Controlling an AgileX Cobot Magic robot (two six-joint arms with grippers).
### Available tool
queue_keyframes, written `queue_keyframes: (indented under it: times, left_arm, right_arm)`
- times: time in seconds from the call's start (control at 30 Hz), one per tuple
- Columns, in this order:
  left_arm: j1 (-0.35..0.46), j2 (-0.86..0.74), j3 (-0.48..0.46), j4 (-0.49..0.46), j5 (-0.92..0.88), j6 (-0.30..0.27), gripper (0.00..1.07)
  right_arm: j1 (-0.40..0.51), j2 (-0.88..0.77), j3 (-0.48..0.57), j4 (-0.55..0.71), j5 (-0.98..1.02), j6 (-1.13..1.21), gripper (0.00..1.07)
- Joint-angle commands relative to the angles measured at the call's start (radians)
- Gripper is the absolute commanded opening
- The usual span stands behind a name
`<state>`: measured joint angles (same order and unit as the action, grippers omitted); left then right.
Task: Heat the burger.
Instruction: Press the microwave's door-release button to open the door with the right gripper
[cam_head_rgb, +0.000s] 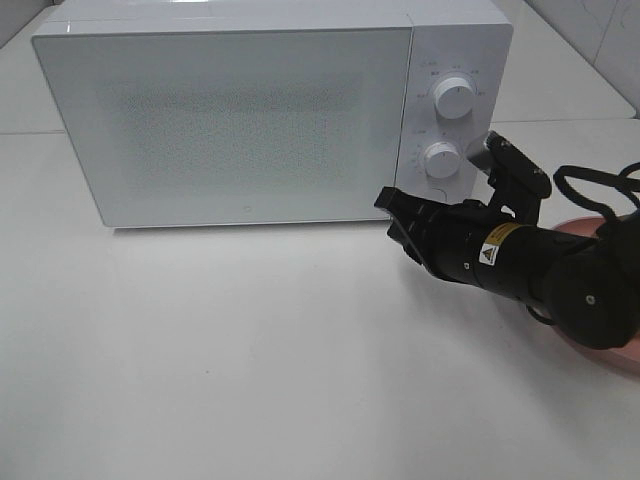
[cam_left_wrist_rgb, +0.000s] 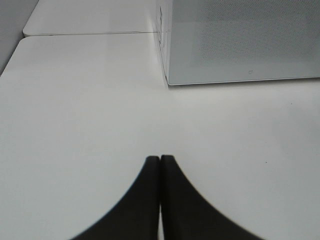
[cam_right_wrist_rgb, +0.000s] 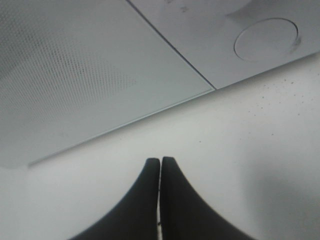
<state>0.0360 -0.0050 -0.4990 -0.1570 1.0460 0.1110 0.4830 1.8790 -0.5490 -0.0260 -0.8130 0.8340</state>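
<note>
Microwave (cam_head_rgb: 270, 110) casing looks like smooth white plastic, and the door (cam_head_rgb: 220, 130) is glossy with a fine dotted mesh behind it. Knobs (cam_head_rgb: 455, 100) are smooth white plastic too. Table (cam_head_rgb: 200, 340) is plain matt white, lightly speckled. Right gripper (cam_right_wrist_rgb: 160, 160) looks matt black, plastic I'd guess.

The rear of the white bench (cam_head_rgb: 200, 350) is blocked by the white box-shaped microwave (cam_head_rgb: 250, 120), its door shut. Wide open bench is left in front. At the right, passage is barred by the black right gripper (cam_head_rgb: 388, 203) and its arm.
</note>
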Motion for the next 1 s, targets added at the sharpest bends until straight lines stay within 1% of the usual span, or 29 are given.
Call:
queue_keyframes:
  times: [0.03,0.1,0.17,0.27,0.3,0.33,0.37,0.43,0.53,0.63,0.7,1.0]
  left_arm:
    - [-0.001,-0.02,0.003,-0.001,-0.009,-0.007,0.0]
    - [-0.001,-0.02,0.003,-0.001,-0.009,-0.007,0.0]
    - [-0.001,-0.02,0.003,-0.001,-0.009,-0.007,0.0]
    - [-0.001,-0.02,0.003,-0.001,-0.009,-0.007,0.0]
    - [-0.001,-0.02,0.003,-0.001,-0.009,-0.007,0.0]
    - [-0.001,-0.02,0.003,-0.001,-0.009,-0.007,0.0]
    - [-0.001,-0.02,0.003,-0.001,-0.009,-0.007,0.0]
    - [-0.001,-0.02,0.003,-0.001,-0.009,-0.007,0.0]
    - [-0.001,-0.02,0.003,-0.001,-0.009,-0.007,0.0]
    - [-0.001,-0.02,0.003,-0.001,-0.009,-0.007,0.0]
    - [-0.001,-0.02,0.003,-0.001,-0.009,-0.007,0.0]
    - [-0.001,-0.02,0.003,-0.001,-0.009,-0.007,0.0]
  right_arm:
    - [0.002,0.031,-0.001,0.026,-0.089,0.218,0.0]
    - [0.002,0.033,-0.001,0.042,-0.09,0.253,0.0]
    - [0.002,0.036,-0.001,0.164,-0.091,0.3,0.0]
    - [0.002,0.036,-0.001,0.19,-0.091,0.3,0.0]
    - [0.002,0.037,-0.001,0.252,-0.091,0.302,0.0]
    - [0.002,0.037,-0.001,0.283,-0.09,0.302,0.0]
    - [0.002,0.037,-0.001,0.283,-0.09,0.302,0.0]
    - [0.002,0.047,-0.02,0.364,-0.089,0.308,0.0]
    - [0.002,0.049,-0.025,0.376,-0.086,0.313,0.0]
    - [0.002,0.059,-0.055,0.393,-0.08,0.321,0.0]
    - [-0.001,0.079,-0.093,0.399,-0.079,0.334,0.0]
    - [-0.001,0.139,-0.152,0.424,-0.082,0.344,0.0]
